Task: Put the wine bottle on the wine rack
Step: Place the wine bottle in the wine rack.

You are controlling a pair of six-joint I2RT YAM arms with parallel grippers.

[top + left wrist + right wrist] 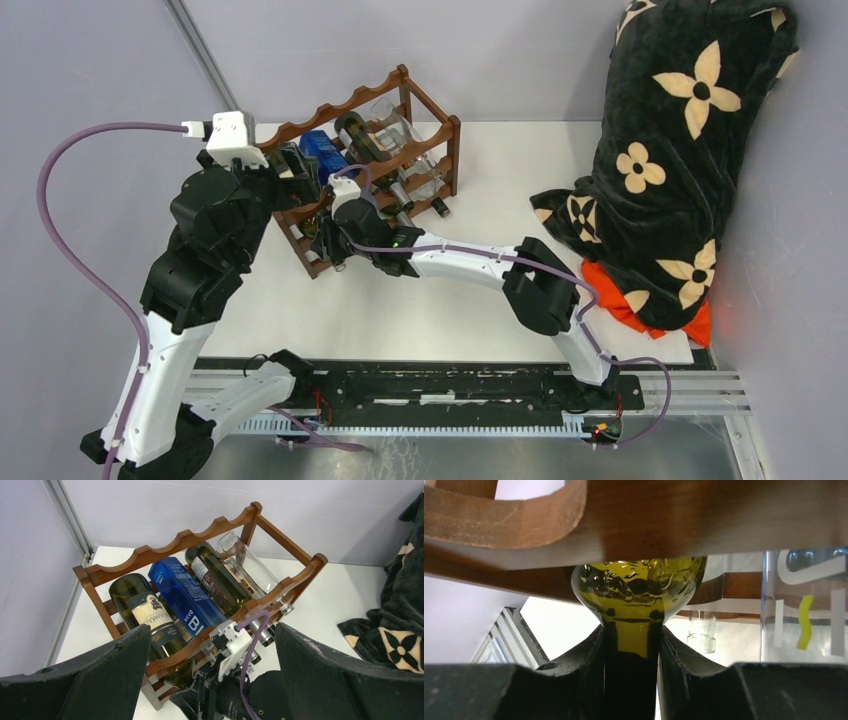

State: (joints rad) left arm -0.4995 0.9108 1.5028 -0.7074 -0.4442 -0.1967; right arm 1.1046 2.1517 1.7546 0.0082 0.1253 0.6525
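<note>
The left arm is raised over the far-left corner of the worktop [440, 315], and its tool [210, 632] hangs above the wine rack [165, 547] with its fingers spread wide and nothing between them. The rack stands near the far edge, left of the middle. The wine bottle [145, 612], green glass with a pale label, lies in the rack's leftmost cradle. Its long axis runs across the rack from the far rail to the near rail, base at the back and neck pointing out toward the near edge. To its right lie a blue carton [187, 597], a dark bottle [215, 577] and a clear bottle [247, 560], all pointing the same way. The right arm reaches in from the near-right, and its tool [631, 640] is clamped on the green bottle's neck, right at the near rail, with the shoulder of the glass close against the wood. So the bottle lies straight ahead of that tool, along the line of its fingers, and the right arm is the nearer one. Whether the shoulder has fully settled into its scallop cannot be told. If it has, the coming move is likely to be letting go and backing out along the bottle's axis. Any sideways pull could drag the neck off the rail. Along the right edge lies a black flowered blanket [680, 130].
</note>
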